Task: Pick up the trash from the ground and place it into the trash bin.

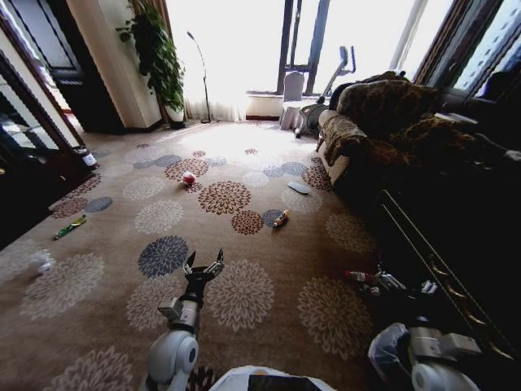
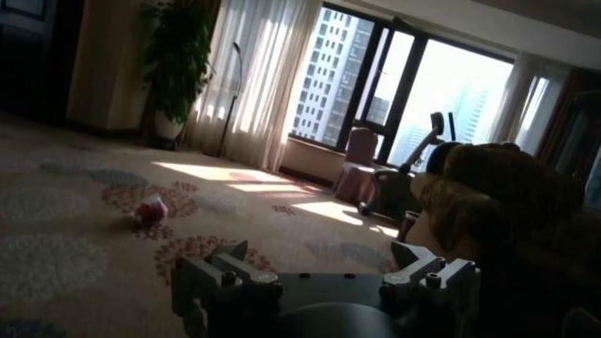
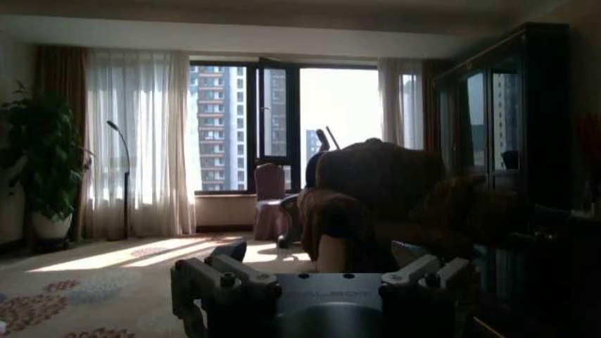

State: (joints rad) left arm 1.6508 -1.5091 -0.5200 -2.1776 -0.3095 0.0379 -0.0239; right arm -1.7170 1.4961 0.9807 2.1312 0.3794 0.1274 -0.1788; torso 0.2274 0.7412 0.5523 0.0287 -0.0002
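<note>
- My left gripper (image 1: 203, 265) hung out in front of the base above the flowered carpet (image 1: 244, 293), its two fingers spread wide with nothing between them; the left wrist view showed the same empty gap.
- My right gripper (image 3: 319, 271) was tucked low on the right beside the dark cabinet (image 1: 456, 244), fingers apart and empty, idle.
- I judged the step to be an approach: no litter was within reach yet, so the base had to close in before the arm came down.
- Nearest of the trash lay to the right: a small red item; to the left lay a clear plastic wad (image 1: 41, 261), then a green wrapper (image 1: 70, 227) a little farther on.
- Ahead and slightly right lay the small orange bottle (image 1: 281, 218), with a flat pale slipper (image 1: 299, 187) beyond it, which I would leave alone.
- Farther still sat the pink-white wad (image 1: 188, 178), also plain in the left wrist view (image 2: 150, 210).
- I could not make out the trash bin with any certainty from here.
- The sofa (image 1: 383, 130) and cabinet crowded the right side, so I would have kept to the open carpet on the left.
- A potted plant (image 1: 159, 57) and floor lamp (image 1: 199, 73) stood by the far curtains.
</note>
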